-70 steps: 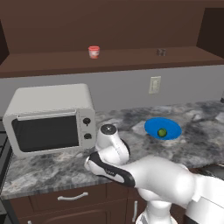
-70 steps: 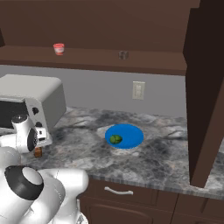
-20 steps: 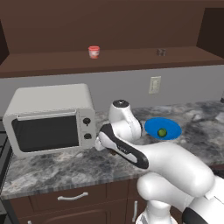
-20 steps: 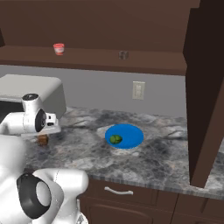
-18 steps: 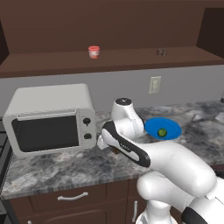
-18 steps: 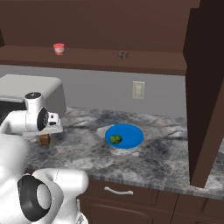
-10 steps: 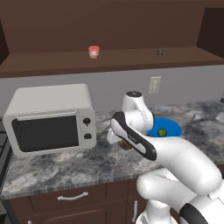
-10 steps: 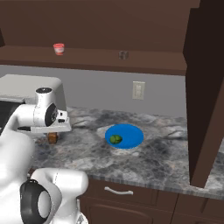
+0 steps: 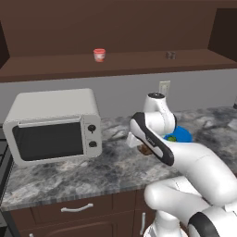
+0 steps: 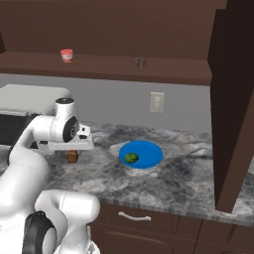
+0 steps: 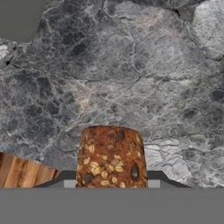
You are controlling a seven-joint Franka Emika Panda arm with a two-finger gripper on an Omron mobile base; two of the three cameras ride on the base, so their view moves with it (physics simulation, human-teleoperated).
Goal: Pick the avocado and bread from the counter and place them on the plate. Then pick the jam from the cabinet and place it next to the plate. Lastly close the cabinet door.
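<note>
My gripper (image 10: pixel 73 155) is shut on the bread (image 10: pixel 73 157), a small brown seeded loaf (image 11: pixel 110 157) held just above the marbled counter (image 11: pixel 131 78). In the left base view the bread (image 9: pixel 146 150) hangs under my hand, left of the blue plate (image 9: pixel 185 134). The green avocado (image 10: pixel 131 158) lies on the plate (image 10: pixel 149 153). On the open cabinet's shelf (image 10: pixel 109 69) stands the red-lidded jam (image 10: pixel 66 55), far left. The cabinet door (image 10: pixel 230 109) stands open at the right.
A white microwave (image 9: pixel 53 125) sits on the counter at the left. A small grey object (image 10: pixel 140 62) rests on the shelf. A wall outlet (image 10: pixel 157 102) is behind the plate. A strip of brown wood (image 11: pixel 22 173) shows low left in the hand view.
The arm has swung right along the counter with the bread, from in front of the microwave toward the plate. Avocado, plate and jam have stayed put.
</note>
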